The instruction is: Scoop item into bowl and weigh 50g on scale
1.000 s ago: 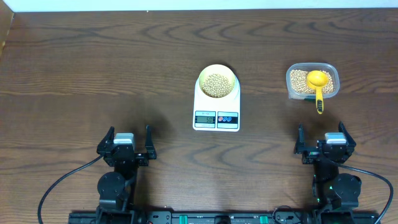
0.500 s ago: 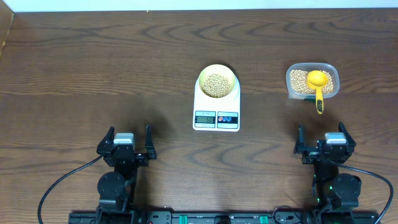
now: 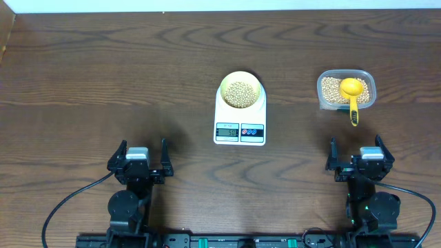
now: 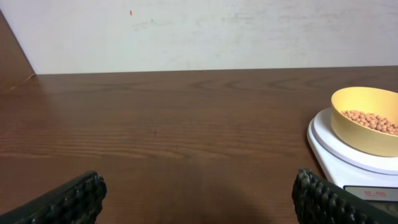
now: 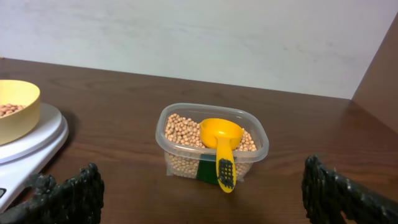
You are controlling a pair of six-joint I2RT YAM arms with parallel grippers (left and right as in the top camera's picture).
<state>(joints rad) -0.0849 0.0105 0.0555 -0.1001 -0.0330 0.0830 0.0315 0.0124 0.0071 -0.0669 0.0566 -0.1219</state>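
Observation:
The pale-yellow bowl (image 3: 240, 90) stands on the white scale (image 3: 240, 126) at the table's middle and holds a heap of tan beans (image 3: 240, 93). The bowl (image 4: 367, 119) and scale (image 4: 339, 146) also show in the left wrist view, and at the left edge of the right wrist view (image 5: 15, 109). My left gripper (image 3: 140, 160) is open and empty near the front left. My right gripper (image 3: 361, 157) is open and empty near the front right, short of the bean tub.
A clear plastic tub (image 3: 346, 89) of beans stands at the right, with a yellow scoop (image 3: 352, 93) resting in it, handle hanging over the near rim. They also show in the right wrist view, tub (image 5: 211, 146) and scoop (image 5: 221, 140).

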